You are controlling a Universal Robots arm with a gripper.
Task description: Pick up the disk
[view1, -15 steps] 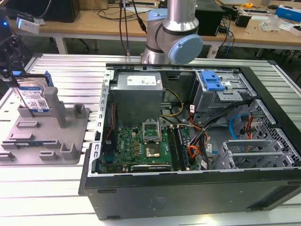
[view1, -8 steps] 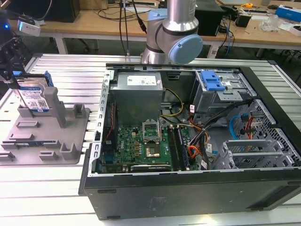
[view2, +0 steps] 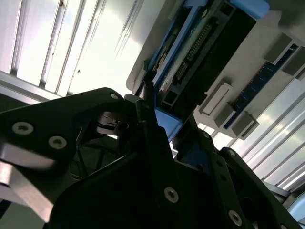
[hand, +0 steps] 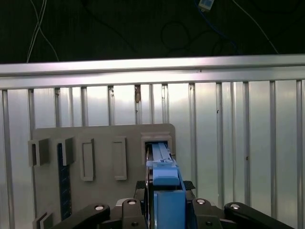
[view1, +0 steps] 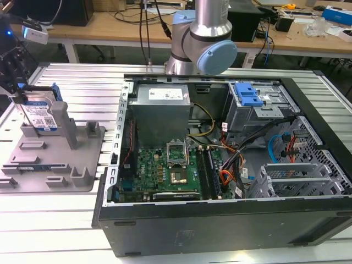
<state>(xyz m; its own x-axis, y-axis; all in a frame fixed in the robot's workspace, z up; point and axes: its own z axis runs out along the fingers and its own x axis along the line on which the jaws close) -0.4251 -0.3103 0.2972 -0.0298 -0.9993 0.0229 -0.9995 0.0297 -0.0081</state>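
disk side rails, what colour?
Blue. The side rails of the disk show best in the first wrist view.

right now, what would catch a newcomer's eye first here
The big open computer case, motherboard and cables exposed, sits in the middle of the exterior view. At that view's left, the disk with its blue-and-white label stands on edge in a grey holder, the gripper right at it.

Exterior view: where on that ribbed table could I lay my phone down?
Bare table lies in front of the grey holder, along the near edge, and behind it, toward the workbench. Crowded: the holder with its upright disk, and the open computer case.
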